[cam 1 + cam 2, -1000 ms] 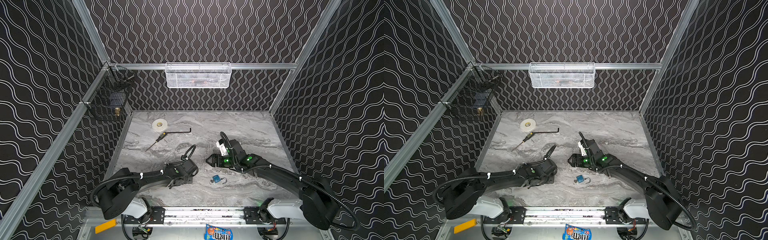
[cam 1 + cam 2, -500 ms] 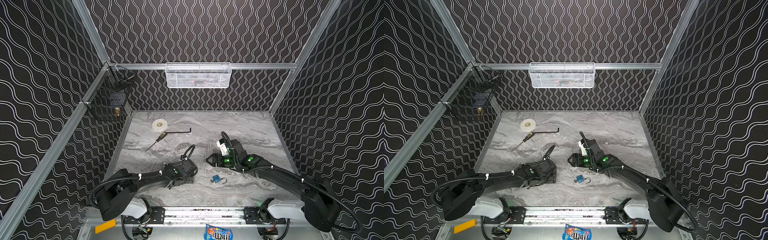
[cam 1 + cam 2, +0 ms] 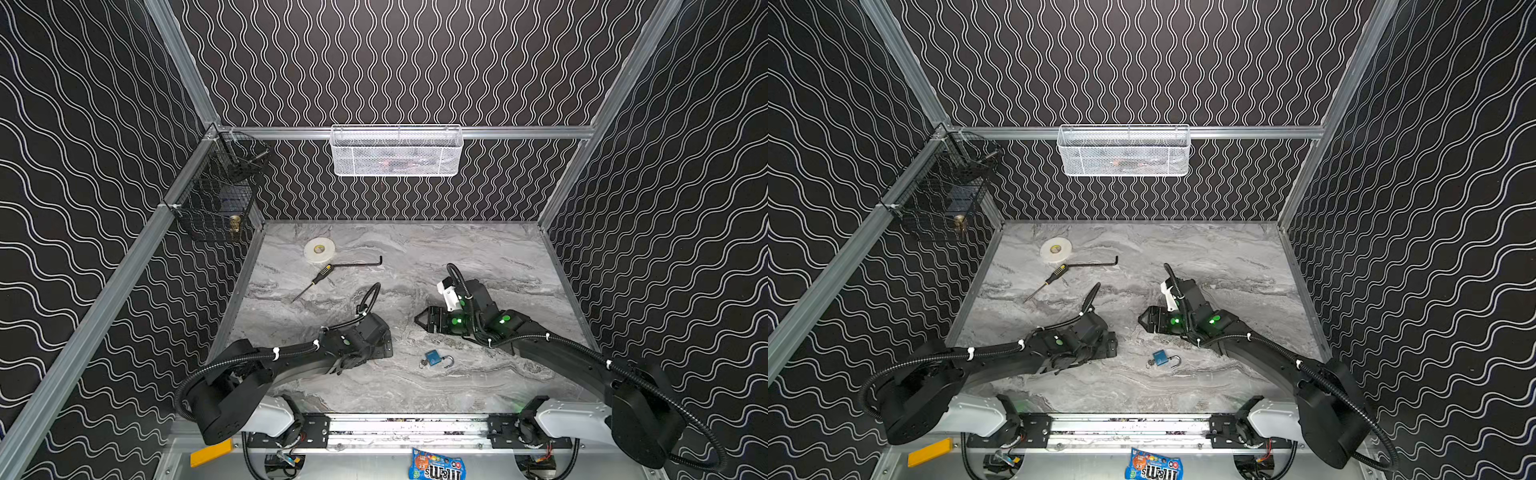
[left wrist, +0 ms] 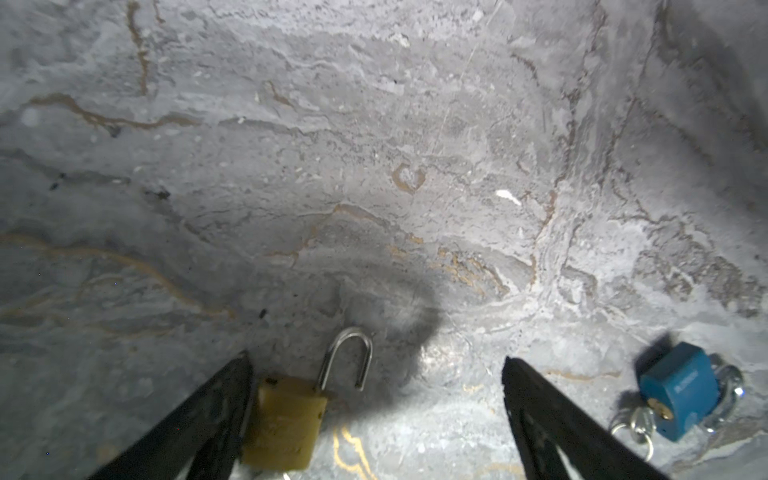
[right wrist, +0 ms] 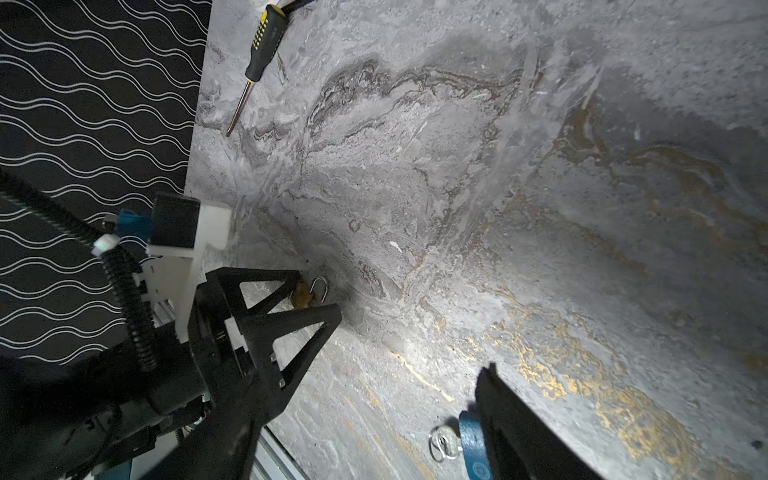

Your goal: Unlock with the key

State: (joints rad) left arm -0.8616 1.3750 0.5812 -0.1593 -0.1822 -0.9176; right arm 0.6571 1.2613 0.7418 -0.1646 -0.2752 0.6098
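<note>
A brass padlock [image 4: 286, 419] lies on the marble table with its shackle [image 4: 349, 357] swung open. My left gripper [image 4: 376, 361] is open around it, the lock resting against one finger and free of the other. In both top views the left gripper [image 3: 388, 345] hides this lock. A blue padlock [image 3: 433, 357], shackle open, lies to the right with a key [image 4: 640, 424] on a ring at its base. My right gripper [image 3: 419, 323] hovers open behind it, and in the right wrist view one of its fingers [image 5: 498, 399] stands beside the blue padlock [image 5: 471, 440], holding nothing.
A white tape roll [image 3: 319, 250], a screwdriver [image 3: 318, 277] and a hex key [image 3: 361, 263] lie at the back left. A white mesh basket [image 3: 397, 151] hangs on the rear wall, a black wire basket [image 3: 220, 199] on the left wall. A candy bag [image 3: 436, 465] lies below the front rail.
The left gripper's jaws have spread apart over the brass padlock. Both arms have stayed nearly in place, and the blue padlock has not moved.
</note>
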